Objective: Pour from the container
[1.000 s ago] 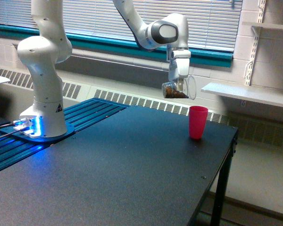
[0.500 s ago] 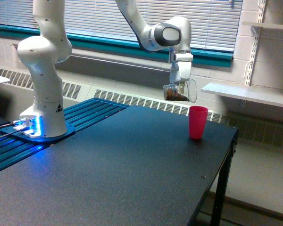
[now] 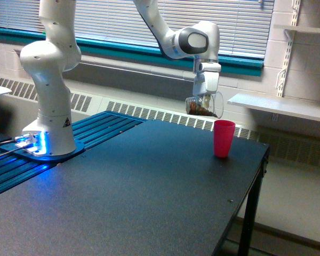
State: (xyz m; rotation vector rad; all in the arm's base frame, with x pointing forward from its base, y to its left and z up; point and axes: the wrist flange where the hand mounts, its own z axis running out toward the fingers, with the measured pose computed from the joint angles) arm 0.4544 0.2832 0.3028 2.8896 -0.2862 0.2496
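The container (image 3: 204, 105) is a small clear cup tipped on its side, mouth toward the exterior view's right, with brown bits lying along its lower wall. My gripper (image 3: 207, 98) is shut on it from above. It hangs in the air up and to the left of the pink cup (image 3: 224, 138), which stands upright near the far right of the black table (image 3: 128, 197). The container's mouth is a little left of the pink cup's rim and above it.
The arm's white base (image 3: 47, 96) stands on a blue slatted platform at the exterior view's left. The table's right edge runs just beyond the pink cup. A white shelf (image 3: 280, 105) juts from the wall at the right, behind the table.
The gripper and the tipped container have drifted slightly right, closer to the pink cup. The pink cup has not moved.
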